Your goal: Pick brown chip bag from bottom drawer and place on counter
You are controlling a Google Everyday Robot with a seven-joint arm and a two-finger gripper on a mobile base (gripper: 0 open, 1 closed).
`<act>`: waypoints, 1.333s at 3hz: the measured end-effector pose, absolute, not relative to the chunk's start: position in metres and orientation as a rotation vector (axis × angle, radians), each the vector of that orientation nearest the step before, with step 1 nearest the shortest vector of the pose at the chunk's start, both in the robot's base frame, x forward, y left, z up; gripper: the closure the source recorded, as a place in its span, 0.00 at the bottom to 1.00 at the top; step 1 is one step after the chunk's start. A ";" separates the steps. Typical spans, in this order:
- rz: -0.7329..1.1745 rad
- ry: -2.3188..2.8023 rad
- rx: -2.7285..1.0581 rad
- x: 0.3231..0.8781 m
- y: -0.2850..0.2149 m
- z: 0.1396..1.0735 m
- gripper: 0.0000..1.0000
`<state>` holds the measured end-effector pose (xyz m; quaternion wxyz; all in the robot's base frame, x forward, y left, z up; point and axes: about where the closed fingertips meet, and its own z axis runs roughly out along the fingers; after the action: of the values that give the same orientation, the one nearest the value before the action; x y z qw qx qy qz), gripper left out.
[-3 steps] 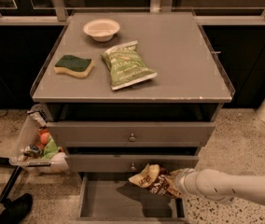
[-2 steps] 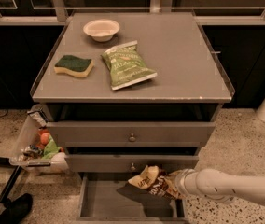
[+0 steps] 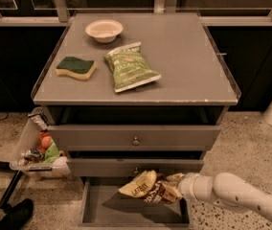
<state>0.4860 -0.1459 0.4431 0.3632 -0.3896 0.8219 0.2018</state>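
1. Progress looks about halfway: the brown chip bag (image 3: 145, 188) hangs clear of the open bottom drawer (image 3: 109, 213), just above its grey inside.
2. Fingers of the gripper (image 3: 173, 190) are clamped on the bag's right end, over the drawer's right side.
3. Left to do, I judge: raise the bag and set it on the tabletop (image 3: 184, 56), beside the green bag (image 3: 131, 67).
4. The arm (image 3: 243, 198) reaches in low from the right, slanting down.

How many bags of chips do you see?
2. The green bag lies on the counter. The brown bag hangs in the gripper, at the lower right, over the open bottom drawer. Others may hide in the upper drawers.
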 end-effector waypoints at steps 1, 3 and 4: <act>0.577 1.965 -0.990 0.469 -0.138 0.514 1.00; 0.605 1.922 -0.936 0.463 -0.156 0.531 1.00; 0.631 1.755 -0.902 0.478 -0.182 0.598 1.00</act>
<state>0.4777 -0.1821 0.5981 0.5097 -0.3747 0.7288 0.2620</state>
